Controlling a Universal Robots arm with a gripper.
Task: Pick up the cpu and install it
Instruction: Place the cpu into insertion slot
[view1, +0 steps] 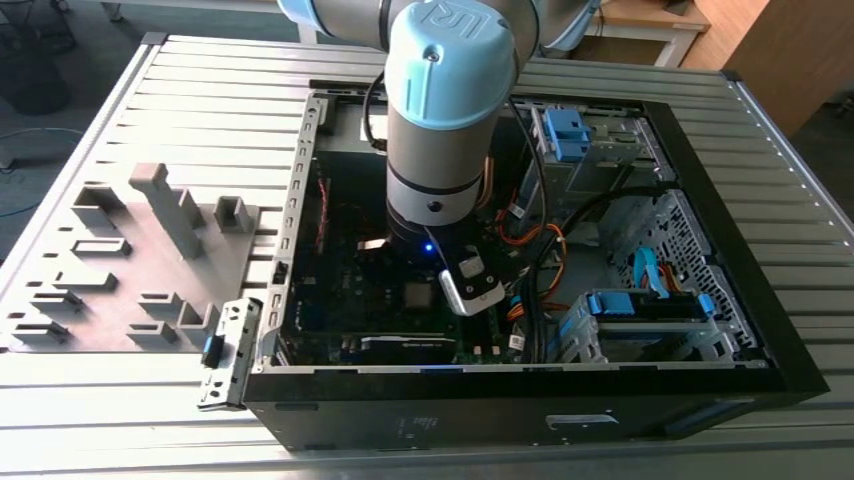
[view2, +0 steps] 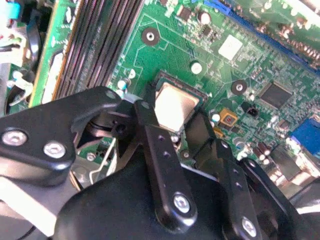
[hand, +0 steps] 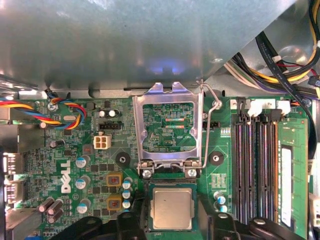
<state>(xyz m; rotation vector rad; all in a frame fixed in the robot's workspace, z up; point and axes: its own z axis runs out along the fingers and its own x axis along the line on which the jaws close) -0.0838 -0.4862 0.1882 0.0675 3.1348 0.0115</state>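
Observation:
The cpu (hand: 171, 207), a small square chip with a silver-grey top, lies flat in the socket on the green motherboard inside the open computer case (view1: 747, 290). In the exterior view the cpu (view1: 420, 293) shows as a pale square just below the arm's wrist. My gripper (hand: 172, 226) hangs right over it, one black finger on each side with a small gap to the chip's edges, so it stands open. In the second wrist view the cpu (view2: 172, 105) sits between the two fingers (view2: 150, 135), and the gripper (view2: 172, 119) hides its near edge.
The socket's metal frame (hand: 170, 125) is tipped up beside the cpu, with its wire lever (hand: 212, 107) raised. Memory slots (hand: 255, 165) run alongside, and coloured cables (hand: 65, 112) lie near the case wall (hand: 125, 40). A grey fixture tray (view1: 134, 260) sits at the exterior view's left.

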